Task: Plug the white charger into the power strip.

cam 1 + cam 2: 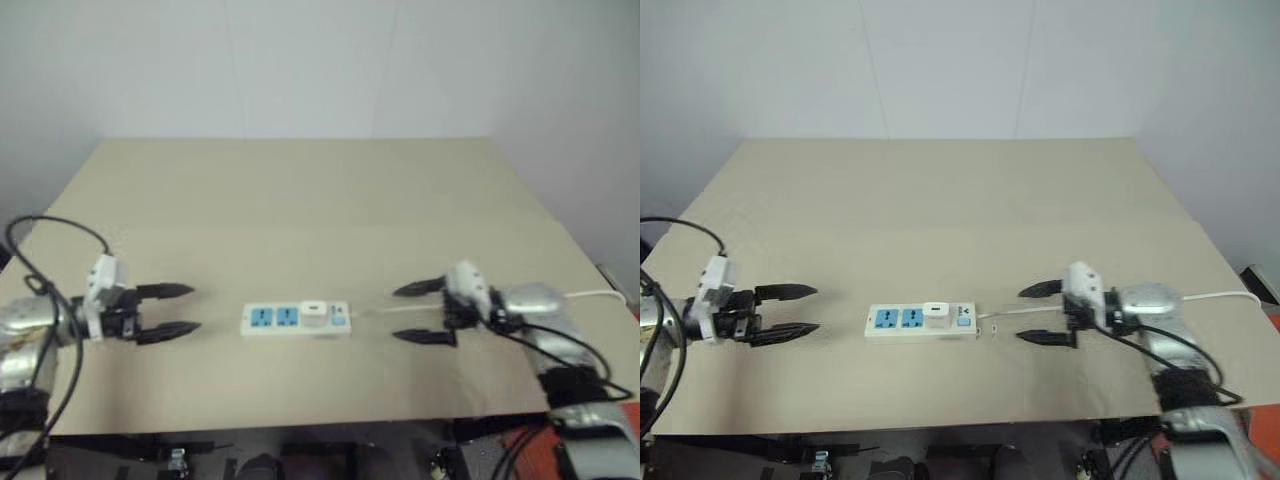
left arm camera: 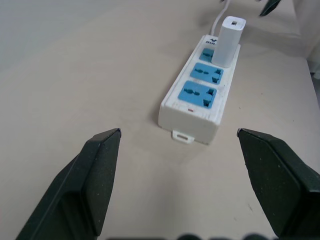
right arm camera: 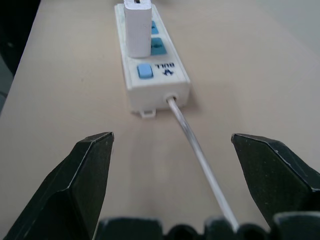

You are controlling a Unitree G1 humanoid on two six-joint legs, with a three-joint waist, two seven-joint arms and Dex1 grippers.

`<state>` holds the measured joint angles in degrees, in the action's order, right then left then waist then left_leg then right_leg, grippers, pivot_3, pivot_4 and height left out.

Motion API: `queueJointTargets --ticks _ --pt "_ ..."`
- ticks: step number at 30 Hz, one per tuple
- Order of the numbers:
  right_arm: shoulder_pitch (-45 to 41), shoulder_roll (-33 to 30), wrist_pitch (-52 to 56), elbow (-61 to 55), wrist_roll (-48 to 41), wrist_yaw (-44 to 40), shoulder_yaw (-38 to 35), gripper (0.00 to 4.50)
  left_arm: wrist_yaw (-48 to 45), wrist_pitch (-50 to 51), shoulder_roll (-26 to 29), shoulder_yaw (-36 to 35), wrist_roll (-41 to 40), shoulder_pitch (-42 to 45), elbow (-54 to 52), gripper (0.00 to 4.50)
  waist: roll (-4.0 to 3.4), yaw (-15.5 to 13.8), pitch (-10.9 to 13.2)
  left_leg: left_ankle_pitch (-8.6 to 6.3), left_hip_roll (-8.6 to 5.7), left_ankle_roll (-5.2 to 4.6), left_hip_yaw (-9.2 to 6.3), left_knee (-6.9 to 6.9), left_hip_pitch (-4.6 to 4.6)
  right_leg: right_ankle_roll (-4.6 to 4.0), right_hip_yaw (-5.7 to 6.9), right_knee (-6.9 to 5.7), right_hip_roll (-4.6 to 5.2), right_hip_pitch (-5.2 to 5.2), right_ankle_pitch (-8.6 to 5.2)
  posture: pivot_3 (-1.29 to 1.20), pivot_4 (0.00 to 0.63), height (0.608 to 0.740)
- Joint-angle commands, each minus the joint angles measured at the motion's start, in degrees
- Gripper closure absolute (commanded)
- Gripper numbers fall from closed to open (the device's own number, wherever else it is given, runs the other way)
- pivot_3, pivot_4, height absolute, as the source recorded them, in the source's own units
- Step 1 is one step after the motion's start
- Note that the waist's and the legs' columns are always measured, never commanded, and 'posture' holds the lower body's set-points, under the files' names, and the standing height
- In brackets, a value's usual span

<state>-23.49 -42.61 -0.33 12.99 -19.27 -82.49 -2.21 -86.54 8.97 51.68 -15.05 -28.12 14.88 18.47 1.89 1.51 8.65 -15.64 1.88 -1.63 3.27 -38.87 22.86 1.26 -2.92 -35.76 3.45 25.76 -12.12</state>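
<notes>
On the left, the left gripper (image 1: 180, 310) hangs just above the table (image 1: 300, 190) with its two black fingers spread apart and nothing between them, pointing toward the near end of the power strip (image 1: 270, 320) but well clear of it. In the middle lies the strip itself, flat on the tan surface, two blue socket faces bare on its left side and the white charger (image 1: 314, 312) standing upright in the third socket, next to the switch end. From the wrist views the charger looks seated straight, so I'd judge the plugging done. To the right, the thin white cord (image 3: 197, 150) runs out of the strip's end and passes between the fingers of the right gripper (image 1: 425, 312), which are also wide apart and empty. That cord is my worry: if the right arm swings sideways or dips, a finger could snag the cord and drag the light strip across the table, perhaps tipping it. Likewise, a careless sweep inward by the left one could nudge the strip's end. How deep the prongs sit I cannot tell; a half-seated charger could topple at the slightest knock.
</notes>
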Motion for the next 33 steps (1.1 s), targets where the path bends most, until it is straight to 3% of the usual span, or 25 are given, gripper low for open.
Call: queueJointTargets --ticks 1,6,13,33 --pt "3.81 -4.66 2.66 -5.37 -3.39 0.12 -5.53 0.06 1.4 2.02 1.81 -3.91 -2.15 -2.74 -4.19 0.45 0.0 -0.15 0.01 0.01 -0.01 0.01 0.02 -0.01 -0.01 0.0 0.0 -0.02 -0.01 0.0 0.0 0.0 0.15 0.74" --pt "11.22 -10.22 7.08 -10.5 -6.79 1.55 -11.9 0.06 3.64 3.0 2.0 -5.78 -2.55 -5.87 -6.84 0.45 0.01 -0.63 0.03 0.04 -0.01 0.04 0.15 -0.1 -0.1 -0.02 -0.02 -0.14 -0.05 -0.04 0.0 0.0 0.15 0.74" --pt "16.81 -11.53 9.31 -15.7 -7.59 5.28 -15.39 0.06 5.55 4.34 1.11 -5.41 -3.08 -5.85 -9.4 0.45 0.06 -0.65 0.08 0.04 -0.01 0.05 0.39 -0.19 -0.48 0.01 -0.02 -0.07 -0.08 -0.5 -0.02 0.0 0.15 0.74" --pt "20.33 -13.39 9.46 -17.22 -7.78 7.28 -18.05 0.06 6.64 4.25 -0.71 -2.59 -2.57 -1.92 -8.43 0.45 0.09 -0.76 0.09 0.05 -0.05 0.05 0.45 -0.2 -0.56 0.01 -0.03 -0.09 -0.1 -0.6 -0.01 0.0 0.15 0.74"
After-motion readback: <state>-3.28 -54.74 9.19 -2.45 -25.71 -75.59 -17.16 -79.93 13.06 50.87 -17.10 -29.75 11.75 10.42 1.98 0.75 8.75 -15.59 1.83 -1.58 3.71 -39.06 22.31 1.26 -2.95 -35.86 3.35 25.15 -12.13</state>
